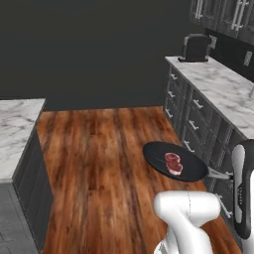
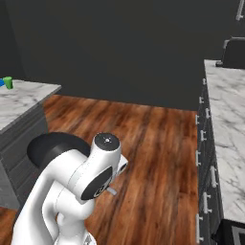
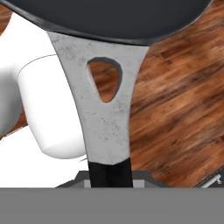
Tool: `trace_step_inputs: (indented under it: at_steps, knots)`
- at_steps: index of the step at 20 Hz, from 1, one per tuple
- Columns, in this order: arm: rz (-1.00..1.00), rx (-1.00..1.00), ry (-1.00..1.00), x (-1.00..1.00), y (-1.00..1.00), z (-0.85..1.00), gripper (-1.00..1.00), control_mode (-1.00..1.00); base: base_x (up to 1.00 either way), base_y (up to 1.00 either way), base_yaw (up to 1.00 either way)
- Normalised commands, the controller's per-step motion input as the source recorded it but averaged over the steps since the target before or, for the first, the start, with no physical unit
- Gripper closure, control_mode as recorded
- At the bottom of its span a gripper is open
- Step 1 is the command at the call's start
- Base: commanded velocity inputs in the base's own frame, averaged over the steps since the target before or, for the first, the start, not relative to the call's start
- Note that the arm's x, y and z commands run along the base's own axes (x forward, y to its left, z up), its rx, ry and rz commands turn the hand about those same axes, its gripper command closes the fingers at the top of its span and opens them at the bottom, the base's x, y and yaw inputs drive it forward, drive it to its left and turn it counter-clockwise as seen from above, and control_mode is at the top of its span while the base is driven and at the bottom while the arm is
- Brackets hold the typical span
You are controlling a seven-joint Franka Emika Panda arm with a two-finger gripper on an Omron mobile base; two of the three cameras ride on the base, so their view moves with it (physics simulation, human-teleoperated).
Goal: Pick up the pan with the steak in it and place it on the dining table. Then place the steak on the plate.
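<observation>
Currently pan is hanging in mid-air over the wood floor, in the aisle between the counter with grey drawers on the right and a marble slab on the left; open floor is lying wide on its left, drawer fronts sitting close on its right. Pan is looking round, shallow, black; steak, red with pale fat, is lying flat inside near the middle. Handle is running grey with a teardrop hole, turning black at the end. Gripper is pinching that black end, jaws pressed nearly together; fingertips themselves are hidden. Green cup is standing near the slab's far edge.
</observation>
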Motion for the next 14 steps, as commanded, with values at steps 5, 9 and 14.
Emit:
trace_step_inputs:
  at_steps: [5, 9, 14]
  knots:
    - [0.00, 0.00, 0.00, 0.00, 0.00, 0.00, 1.00, 1.00, 0.02, 0.00, 0.00]
    - [0.00, 0.00, 0.00, 0.00, 0.00, 0.00, 1.00, 1.00, 0.39, -0.01, 0.00]
    - [0.00, 0.00, 0.00, 0.00, 0.00, 0.00, 1.00, 1.00, 0.69, -0.07, 0.00]
